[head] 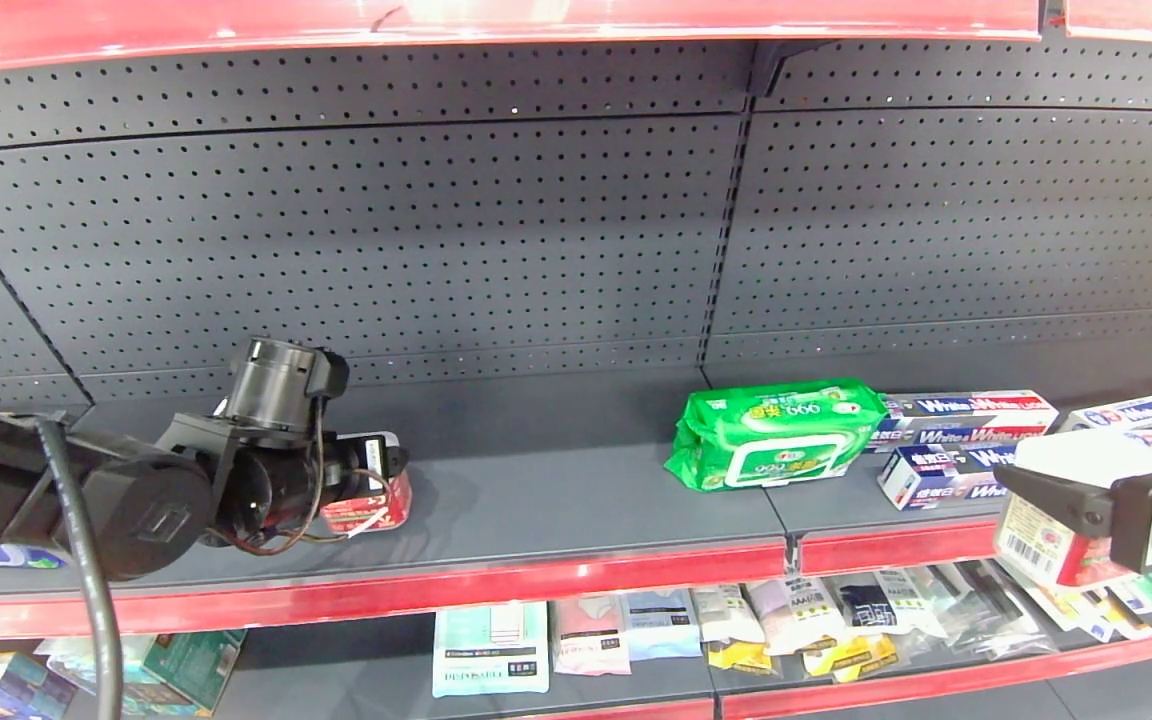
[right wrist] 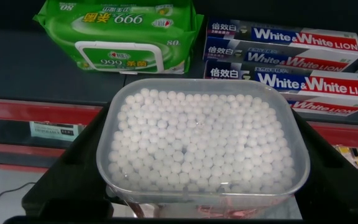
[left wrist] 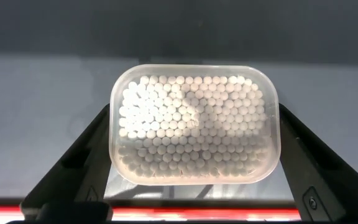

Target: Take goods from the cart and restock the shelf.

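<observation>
Placing seems in hand: the left gripper (head: 381, 482), fingers (left wrist: 73, 174) clamped on a swab box (left wrist: 194, 121), is holding it over the shelf (head: 556, 480), well left of the wipes pack (head: 774, 432); the right gripper (head: 1036, 510) is clamping a second box (right wrist: 201, 140) right of it. Next likely: lowering, releasing.

Back panel (head: 436, 230): perforated sheet metal, matt dark grey. Shelf deck (head: 556, 480): same matt finish, smooth. Edge strip (head: 536, 575): glossy red. Containers, left swab box (left wrist: 193, 123) and right swab box (right wrist: 201, 140): clear smooth plastic, faintly frosted. Wipes pack (head: 774, 432): glossy, creased green plastic film. Toothpaste cartons (head: 956, 445): glossy card.
</observation>
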`<state>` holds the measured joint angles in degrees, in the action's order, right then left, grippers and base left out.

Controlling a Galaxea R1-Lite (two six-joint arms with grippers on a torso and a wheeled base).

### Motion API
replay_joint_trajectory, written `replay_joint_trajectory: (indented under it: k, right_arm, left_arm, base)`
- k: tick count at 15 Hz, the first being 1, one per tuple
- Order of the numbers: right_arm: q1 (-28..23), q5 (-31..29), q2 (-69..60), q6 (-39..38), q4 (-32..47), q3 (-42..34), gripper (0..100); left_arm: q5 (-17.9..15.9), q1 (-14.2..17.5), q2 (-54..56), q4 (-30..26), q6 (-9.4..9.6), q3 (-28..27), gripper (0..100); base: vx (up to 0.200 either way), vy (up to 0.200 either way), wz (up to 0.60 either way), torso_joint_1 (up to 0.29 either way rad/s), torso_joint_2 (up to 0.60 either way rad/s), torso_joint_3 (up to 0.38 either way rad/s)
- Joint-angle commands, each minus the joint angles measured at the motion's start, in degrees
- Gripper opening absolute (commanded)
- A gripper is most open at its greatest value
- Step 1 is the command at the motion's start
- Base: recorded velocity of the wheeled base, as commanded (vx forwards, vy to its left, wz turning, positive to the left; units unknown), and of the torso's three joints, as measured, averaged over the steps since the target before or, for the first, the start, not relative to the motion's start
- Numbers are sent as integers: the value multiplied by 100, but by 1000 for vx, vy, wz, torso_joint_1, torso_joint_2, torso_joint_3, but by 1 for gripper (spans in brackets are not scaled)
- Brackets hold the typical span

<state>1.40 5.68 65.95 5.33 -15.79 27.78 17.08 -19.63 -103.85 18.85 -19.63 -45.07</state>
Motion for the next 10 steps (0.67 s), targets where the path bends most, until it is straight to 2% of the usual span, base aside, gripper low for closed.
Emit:
replay_joint_trajectory:
  k: [1, 3, 5, 10]
  right_arm:
    - [0, 3, 14, 3, -3, -1, 0]
    - [0, 3, 41, 3, -3, 8, 0]
    - [0, -6, 49, 3, -3, 17, 0]
    - [0, 3, 49, 3, -3, 17, 0]
  left_arm:
    - [-56, -6, 172, 5, 3, 68, 0]
    - [-117, -15, 243, -13, 12, 95, 0]
    - [-126, -24, 295, 14, 99, 262, 0]
    - [-187, -68, 427, 31, 99, 473, 0]
  base:
    - [0, 0, 0, 0, 0, 0]
    - [0, 0, 0, 0, 0, 0]
    - [0, 0, 0, 0, 0, 0]
    - [0, 0, 0, 0, 0, 0]
